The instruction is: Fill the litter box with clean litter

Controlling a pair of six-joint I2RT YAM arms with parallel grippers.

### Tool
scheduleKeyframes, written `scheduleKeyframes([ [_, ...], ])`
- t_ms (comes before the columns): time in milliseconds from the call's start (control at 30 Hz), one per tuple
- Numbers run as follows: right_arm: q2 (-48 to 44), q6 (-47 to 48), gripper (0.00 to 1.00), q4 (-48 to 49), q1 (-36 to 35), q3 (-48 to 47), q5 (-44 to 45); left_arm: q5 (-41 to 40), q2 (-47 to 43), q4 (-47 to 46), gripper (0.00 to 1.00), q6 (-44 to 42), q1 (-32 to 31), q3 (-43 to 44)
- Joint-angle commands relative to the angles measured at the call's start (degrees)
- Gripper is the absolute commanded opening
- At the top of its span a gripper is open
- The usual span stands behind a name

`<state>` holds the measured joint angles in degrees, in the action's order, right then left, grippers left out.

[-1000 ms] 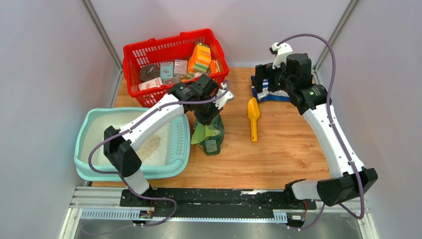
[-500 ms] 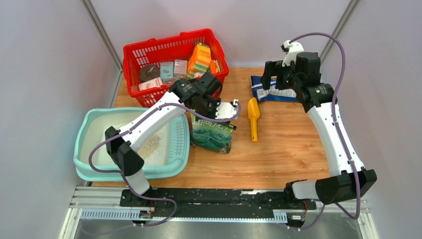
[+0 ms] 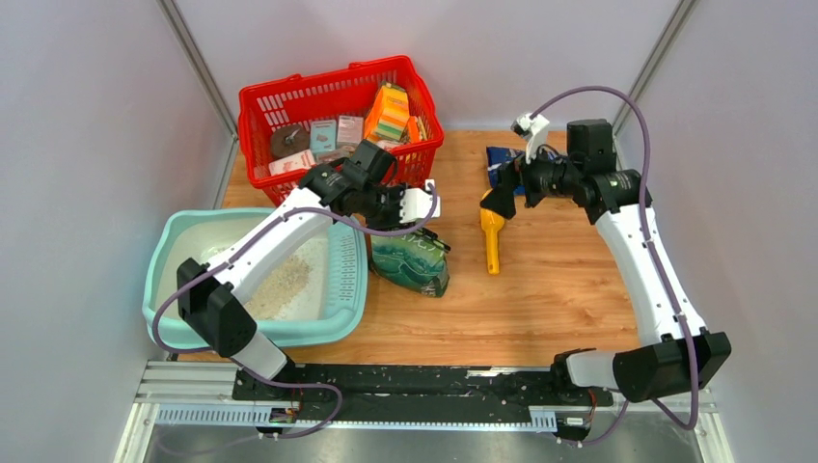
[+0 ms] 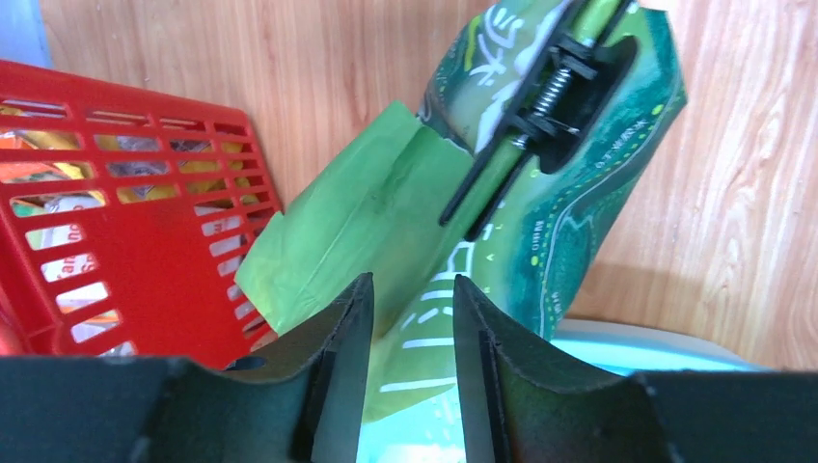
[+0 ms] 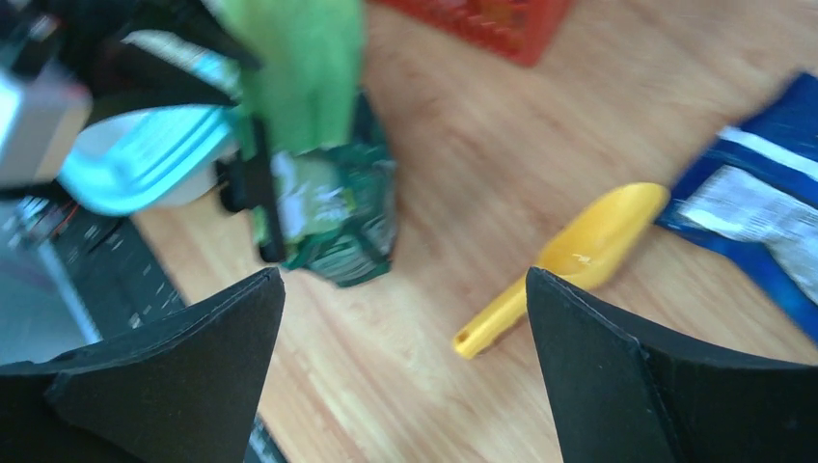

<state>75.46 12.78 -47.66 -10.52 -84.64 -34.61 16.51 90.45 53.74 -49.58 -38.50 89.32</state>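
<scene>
two open grippers: left gripper (image 4: 405, 285) just off the green bag (image 3: 413, 262) beside the litter box (image 3: 159, 280), clean litter (image 3: 285, 282) heaped thinly inside; right gripper (image 5: 405, 280) over the yellow scoop (image 3: 492, 236), probably grasping it next.

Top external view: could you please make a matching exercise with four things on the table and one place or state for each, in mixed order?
Things:
1. pale teal plastic litter box
2. red mesh plastic basket
3. yellow plastic scoop
4. green printed bag

Places or states:
A. lies between the litter box and the scoop
B. holds a loose heap of pale beige litter
C. stands at the far left
D. handle points to the near edge

Pairs: 1-B, 2-C, 3-D, 4-A
</scene>
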Motion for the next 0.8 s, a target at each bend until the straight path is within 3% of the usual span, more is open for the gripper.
scheduleKeyframes([
  [0,-3.21,10.95,1.00,-6.22,-1.77,3.16,-17.59,7.91,-3.00,-5.13,0.46,-1.66,0.62,-2.74],
  [167,-4.09,18.42,1.00,-6.59,-10.46,4.74,-11.46,14.05,-4.41,-8.72,0.49,4.73,3.34,-3.10],
  [333,-6.64,9.57,0.99,9.32,-20.14,12.73,5.31,19.34,-10.45,-18.39,0.58,19.66,9.66,-6.95],
  [400,-5.94,5.43,0.97,14.16,-22.42,13.27,7.44,18.91,-12.92,-20.95,0.61,21.80,10.81,-10.37],
  [533,-3.22,3.84,0.95,18.47,-27.00,13.62,13.95,16.98,-20.12,-20.34,0.62,28.11,12.39,-14.95],
  [600,-2.34,3.66,0.94,19.36,-29.10,13.27,16.75,15.40,-22.68,-20.60,0.78,31.72,12.66,-16.71],
  [767,0.47,3.40,0.92,20.67,-30.87,12.75,19.23,1.62,-26.73,-18.59,0.82,47.11,13.10,-14.62],
])
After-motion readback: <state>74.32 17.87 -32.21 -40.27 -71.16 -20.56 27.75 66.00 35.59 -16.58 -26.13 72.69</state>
